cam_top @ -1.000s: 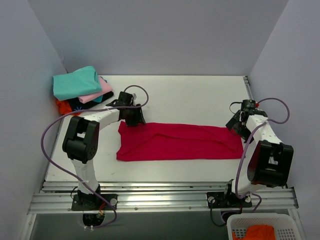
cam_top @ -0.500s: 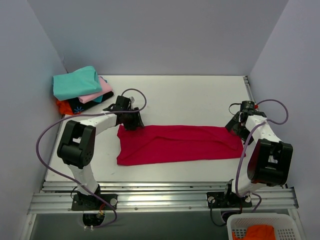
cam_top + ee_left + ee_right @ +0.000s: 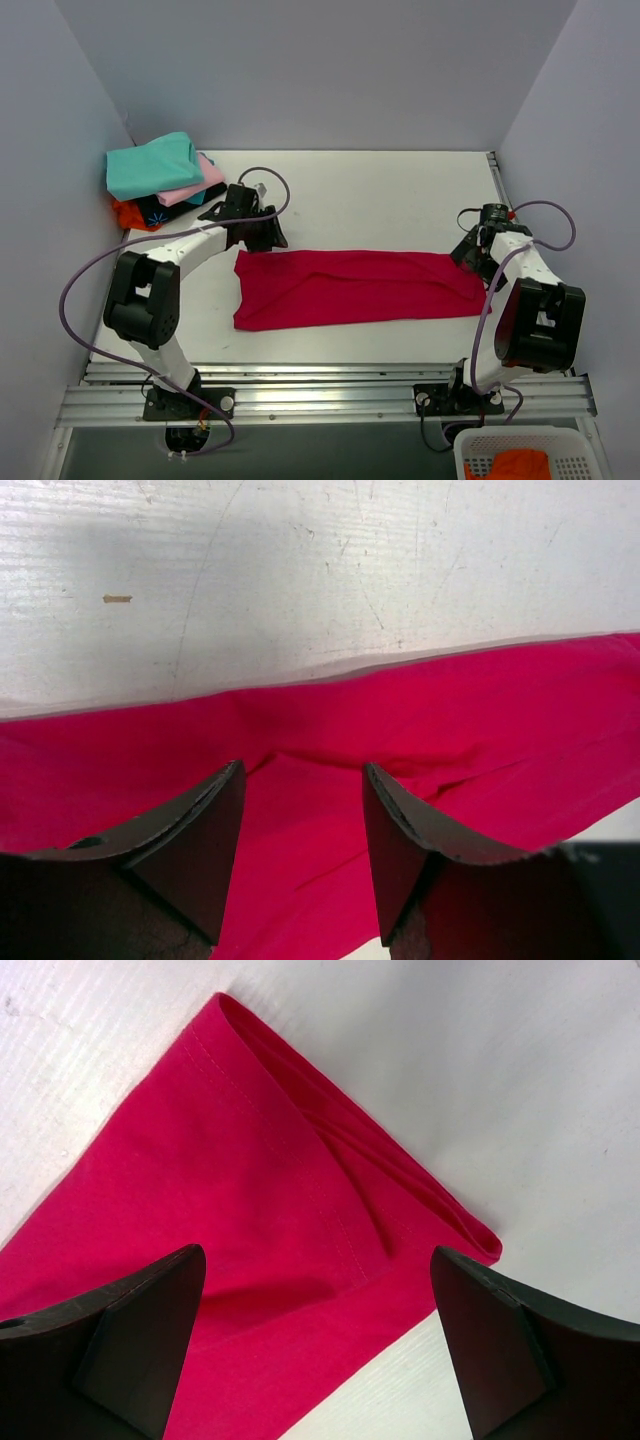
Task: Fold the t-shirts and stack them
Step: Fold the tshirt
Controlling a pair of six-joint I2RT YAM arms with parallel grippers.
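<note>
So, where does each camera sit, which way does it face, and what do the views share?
Top external: above, behind the bases, facing down on the table; left arm, right arm, crimson t-shirt, stack of folded t-shirts.
Left wrist: on that arm, facing down at the shirt's edge; left gripper open.
Right wrist: likewise, over a shirt corner; right gripper open.
Shared: all three show the crimson t-shirt.

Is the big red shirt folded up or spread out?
Partly folded. The red shirt lies on the table as a long narrow strip, and its right end shows doubled layers of cloth.
</note>
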